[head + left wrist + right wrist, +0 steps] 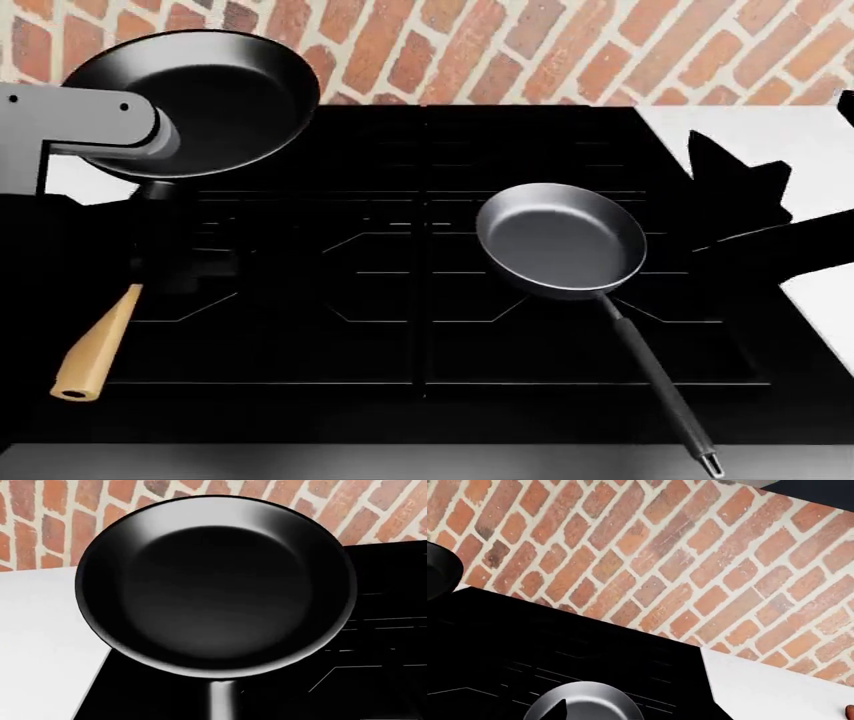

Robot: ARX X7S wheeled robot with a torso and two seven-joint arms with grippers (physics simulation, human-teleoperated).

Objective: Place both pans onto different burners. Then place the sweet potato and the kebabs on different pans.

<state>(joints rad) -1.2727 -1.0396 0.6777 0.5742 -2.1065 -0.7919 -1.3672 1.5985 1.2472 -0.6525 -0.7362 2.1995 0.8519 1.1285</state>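
Brick-backed black range (427, 330): lifting the black pan (200, 100) by its wooden handle (96, 345) toward a free burner, left gripper closed on it.

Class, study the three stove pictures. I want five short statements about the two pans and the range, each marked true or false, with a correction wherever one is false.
1. The dark grey round pan with the long thin black handle rests on the black range grates. True.
2. The black round pan with the light wooden handle lies flat in the middle of the range. False: it is at the range's far left corner, partly over the white counter.
3. Both pans are empty. True.
4. The wall behind the range is white tile. False: it is red brick.
5. The grey pan's handle points toward the brick wall. False: it points toward the front edge of the range.
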